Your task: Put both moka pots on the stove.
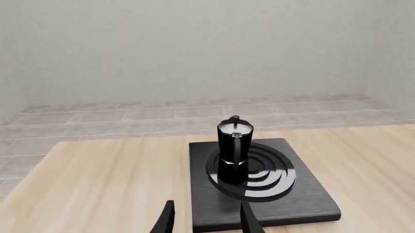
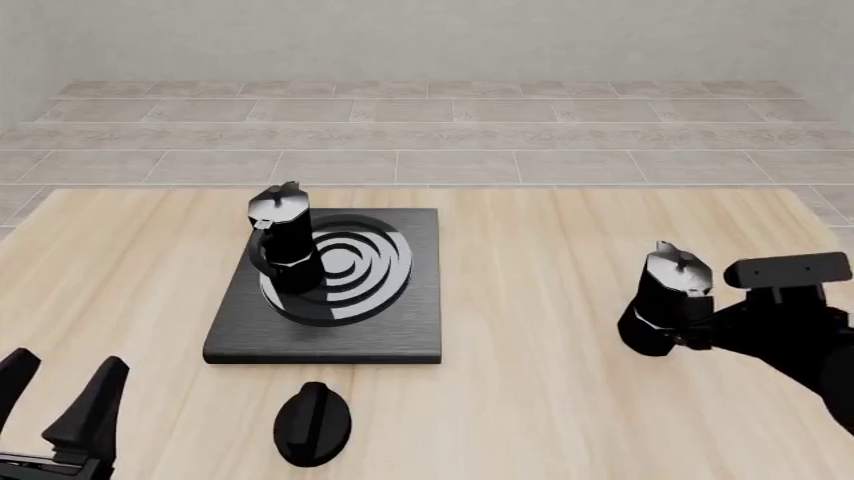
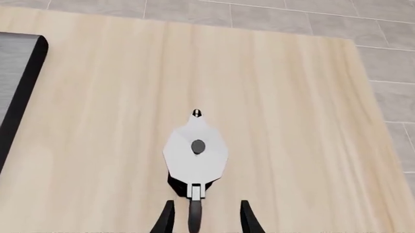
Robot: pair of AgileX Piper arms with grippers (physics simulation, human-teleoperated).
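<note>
One pot (image 2: 283,238), glossy black and faceted under a silver-grey lid, stands upright on the stove (image 2: 334,290), at 9 o'clock on the ringed burner. The second pot (image 2: 669,300) is well apart at the desk's (image 2: 534,300) 3 o'clock side, its handle between the right end effector's (image 3: 202,216) spread fingers; contact cannot be made out. The left end effector (image 2: 54,395), spread and empty, is cut off at 7 o'clock. A black knob (image 2: 312,424) lies just beside the stove's near edge. The desk is pale wood, with grey floor tiles and a plain wall beyond.
</note>
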